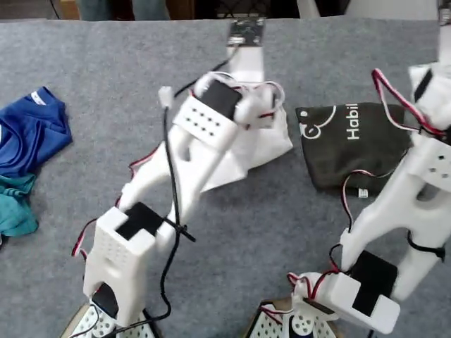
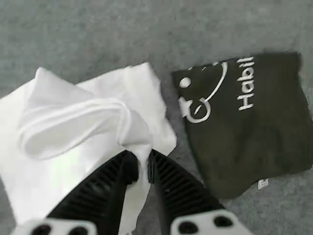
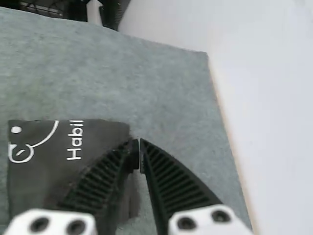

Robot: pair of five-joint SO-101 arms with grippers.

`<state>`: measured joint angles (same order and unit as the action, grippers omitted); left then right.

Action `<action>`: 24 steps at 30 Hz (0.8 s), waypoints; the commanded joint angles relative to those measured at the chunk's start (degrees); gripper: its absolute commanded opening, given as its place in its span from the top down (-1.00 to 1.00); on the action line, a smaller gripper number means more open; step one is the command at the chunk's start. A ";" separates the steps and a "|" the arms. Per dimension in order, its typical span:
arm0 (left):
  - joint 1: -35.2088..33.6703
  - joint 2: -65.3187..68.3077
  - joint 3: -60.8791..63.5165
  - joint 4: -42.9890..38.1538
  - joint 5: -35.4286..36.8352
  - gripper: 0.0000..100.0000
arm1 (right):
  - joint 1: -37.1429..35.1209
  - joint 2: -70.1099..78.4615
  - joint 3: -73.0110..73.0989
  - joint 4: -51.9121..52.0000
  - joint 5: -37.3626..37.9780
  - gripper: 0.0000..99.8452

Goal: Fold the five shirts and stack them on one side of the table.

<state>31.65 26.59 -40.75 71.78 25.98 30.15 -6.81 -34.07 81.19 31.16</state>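
Observation:
A crumpled white shirt (image 1: 262,149) lies mid-table under the left arm (image 1: 211,116). In the left wrist view my left gripper (image 2: 139,164) is shut on a fold of the white shirt (image 2: 73,127), near its edge. Just to the right lies a folded dark shirt (image 1: 352,148) with white print, flat on the cloth, also in the left wrist view (image 2: 244,127). My right gripper (image 3: 135,149) is shut, its tips over the far right corner of the dark shirt (image 3: 49,156); it does not touch the fabric.
A blue shirt (image 1: 32,130) and a teal shirt (image 1: 14,204) lie bunched at the table's left edge. The grey cloth's right edge (image 3: 215,107) runs close beside my right gripper, with pale floor beyond. The right arm (image 1: 423,162) stands along the table's right side.

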 commanded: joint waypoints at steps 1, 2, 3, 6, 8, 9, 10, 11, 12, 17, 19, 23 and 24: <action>2.24 2.64 -1.36 -5.63 0.18 0.94 | 2.99 -2.15 -2.24 -1.49 0.26 0.97; 2.42 4.13 -1.98 -6.07 0.18 0.94 | 3.25 -2.15 -2.24 -1.49 0.26 0.97; 2.42 5.71 -2.95 -6.51 0.26 0.94 | 3.43 -2.15 -2.24 -1.49 0.26 0.97; 2.07 10.55 -6.81 -6.95 0.35 0.94 | 3.43 -1.89 -2.15 -1.49 0.26 0.97; 1.80 13.89 -10.24 -6.77 0.35 0.94 | 3.43 -1.71 -2.15 -1.49 0.26 0.97; 1.36 15.56 -11.91 -6.77 0.35 0.94 | 3.34 -1.71 -2.07 -1.49 0.35 0.97; 0.92 17.14 -13.76 -6.68 0.35 0.94 | 3.25 -1.71 -2.07 -1.49 0.62 0.97; 0.57 18.46 -15.60 -6.59 0.44 0.94 | 3.16 -1.71 -1.80 -1.49 1.49 0.97; 0.04 19.87 -17.45 -6.59 0.44 0.94 | 3.08 -1.63 -1.71 -1.49 2.29 0.97; -2.15 25.85 -26.33 -6.51 0.44 0.94 | 2.99 -1.63 -1.63 -1.41 2.55 0.97; -3.03 27.96 -29.14 -6.51 0.35 0.94 | 2.55 -1.63 -1.63 -1.41 2.55 0.97; -2.95 31.65 -32.57 -6.68 0.44 0.93 | 0.44 -1.63 -1.63 -1.14 2.55 0.97; -2.68 32.53 -33.01 -6.86 0.44 0.93 | 0.35 -1.63 -1.54 -1.14 2.55 0.97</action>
<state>28.84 58.95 -69.14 65.98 25.98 31.82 -6.81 -34.07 80.92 33.10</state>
